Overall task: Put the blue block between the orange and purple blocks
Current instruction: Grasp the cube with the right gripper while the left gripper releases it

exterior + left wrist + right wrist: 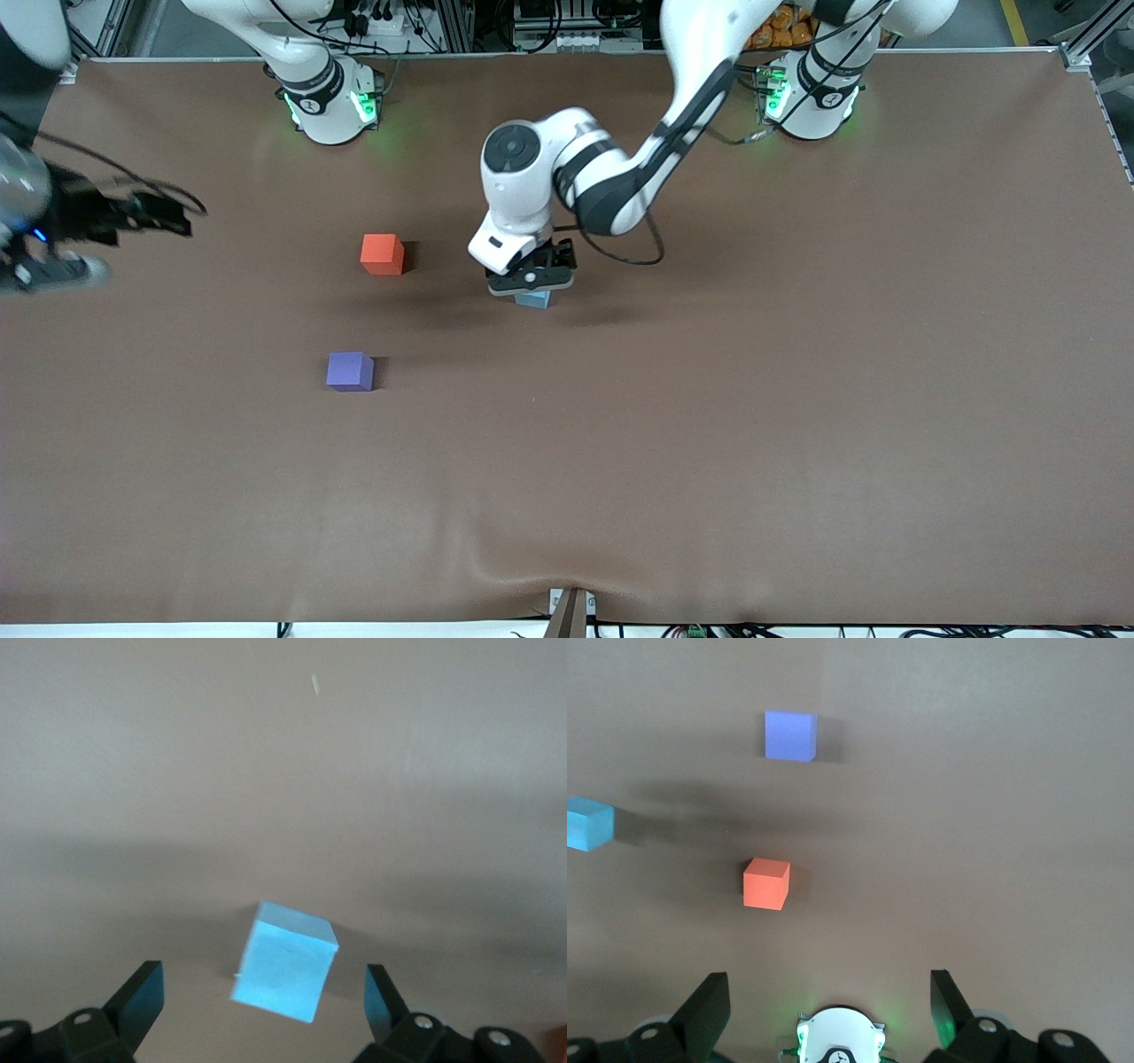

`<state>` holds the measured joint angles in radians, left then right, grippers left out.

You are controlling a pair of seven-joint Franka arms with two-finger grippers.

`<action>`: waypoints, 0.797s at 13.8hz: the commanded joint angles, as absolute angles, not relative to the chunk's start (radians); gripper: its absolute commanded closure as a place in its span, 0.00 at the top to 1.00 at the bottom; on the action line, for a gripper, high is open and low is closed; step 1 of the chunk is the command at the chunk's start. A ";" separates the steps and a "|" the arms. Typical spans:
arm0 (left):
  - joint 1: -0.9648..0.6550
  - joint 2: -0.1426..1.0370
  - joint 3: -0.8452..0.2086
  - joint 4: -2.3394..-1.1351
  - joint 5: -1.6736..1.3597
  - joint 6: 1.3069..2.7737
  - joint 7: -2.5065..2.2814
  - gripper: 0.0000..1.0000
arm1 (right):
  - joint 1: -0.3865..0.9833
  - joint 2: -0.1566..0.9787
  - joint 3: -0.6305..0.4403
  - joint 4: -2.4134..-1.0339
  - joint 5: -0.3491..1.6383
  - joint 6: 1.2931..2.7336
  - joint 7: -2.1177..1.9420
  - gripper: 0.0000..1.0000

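Left hand (532, 285) hangs released, fingers (142, 997) spread, directly over the blue block (534, 299) on the brown surface (753, 399). From that block, the orange block (382, 254) and purple block (350, 370) lie toward the right arm's end. Right hand (830, 1001) moves, released.

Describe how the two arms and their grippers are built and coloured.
Both arms are glossy white with black joint bands and loose black cables; each base glows green. The left gripper has a black body beneath a white wrist housing, with dark wedge-shaped fingers. The right gripper has matching dark fingers, and its wrist carries black hardware with a small blue light.
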<state>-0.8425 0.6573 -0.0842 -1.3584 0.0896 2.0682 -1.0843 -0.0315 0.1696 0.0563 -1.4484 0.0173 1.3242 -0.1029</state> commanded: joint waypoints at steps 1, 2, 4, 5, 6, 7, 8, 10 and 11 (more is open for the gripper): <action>-0.738 0.510 -0.094 -1.401 0.089 1.959 -1.008 1.00 | -0.040 0.170 0.063 -1.469 0.047 1.324 -0.126 1.00; -0.692 0.487 -0.094 -1.401 0.086 1.933 -0.970 1.00 | -0.043 0.164 0.058 -1.488 0.133 1.324 -0.047 1.00; -0.597 0.453 -0.095 -1.402 0.086 1.860 -0.866 1.00 | -0.031 0.169 0.064 -1.508 0.189 1.327 0.125 1.00; -0.544 0.433 -0.095 -1.408 0.086 1.808 -0.794 1.00 | 0.010 0.170 0.067 -1.512 0.190 1.331 0.162 1.00; -0.485 0.416 -0.095 -1.414 0.086 1.766 -0.711 1.00 | 0.053 0.172 0.069 -1.522 0.195 1.353 0.226 1.00; -0.421 0.401 -0.097 -1.417 0.086 1.741 -0.621 1.00 | 0.075 0.176 0.071 -1.540 0.213 1.382 0.297 1.00; -0.357 0.394 -0.100 -1.417 0.086 1.711 -0.516 1.00 | 0.099 0.178 0.071 -1.575 0.265 1.411 0.329 1.00; -0.243 0.376 -0.100 -1.434 0.086 1.671 -0.335 1.00 | 0.179 0.176 0.071 -1.655 0.272 1.524 0.331 1.00; -0.191 0.342 -0.100 -1.471 0.086 1.671 -0.268 1.00 | 0.243 0.176 0.069 -1.687 0.267 1.599 0.333 1.00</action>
<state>-0.2722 0.4162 -0.0828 -1.3912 0.0883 1.6855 -0.3811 0.1562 0.1964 0.0791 -1.6013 0.2520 1.4943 0.3098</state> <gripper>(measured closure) 0.000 0.000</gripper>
